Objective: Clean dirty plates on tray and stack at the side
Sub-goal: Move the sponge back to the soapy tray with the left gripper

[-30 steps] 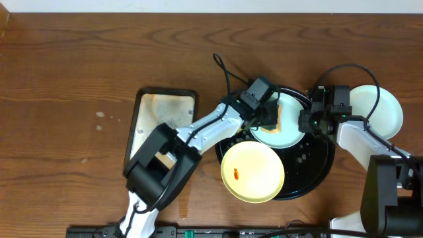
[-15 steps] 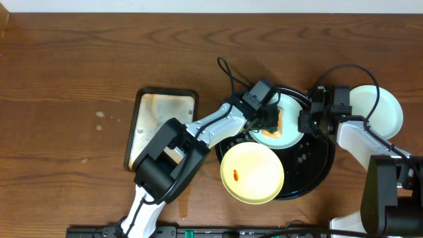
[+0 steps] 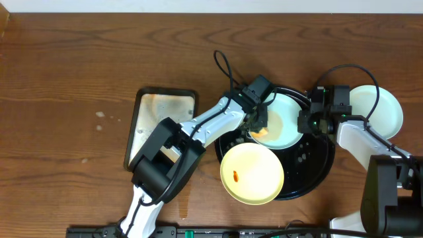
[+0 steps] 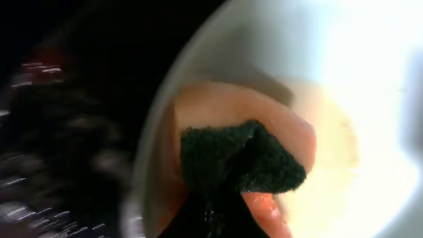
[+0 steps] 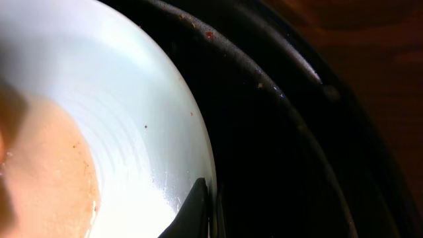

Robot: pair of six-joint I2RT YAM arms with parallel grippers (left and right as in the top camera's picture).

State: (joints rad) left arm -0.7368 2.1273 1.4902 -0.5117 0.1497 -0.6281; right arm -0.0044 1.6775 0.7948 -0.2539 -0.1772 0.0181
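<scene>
On the black tray (image 3: 316,173) a pale mint plate (image 3: 285,119) lies with a peach film over its middle. My left gripper (image 3: 258,123) is shut on an orange sponge (image 3: 260,133) with a dark green scouring face (image 4: 246,158), pressed on the plate's left part (image 4: 344,79). The right gripper (image 3: 306,123) is shut on this plate's right rim; one dark fingertip (image 5: 197,198) lies over the rim (image 5: 132,99). A pale yellow plate (image 3: 254,170) with an orange smear (image 3: 236,175) rests on the tray's front left. Another mint plate (image 3: 380,111) sits on the bare wood right of the tray.
A rust-stained rectangular metal pan (image 3: 158,112) stands left of the tray, partly under my left arm. A black cable (image 3: 223,69) loops behind the left wrist. Open brown tabletop (image 3: 79,79) stretches to the left and back. The tray's raised rim (image 5: 291,79) runs close past the right fingers.
My left gripper has dragged the sponge leftward and toward the front across the mint plate, uncovering its middle. The right gripper and the other plates have not moved.
</scene>
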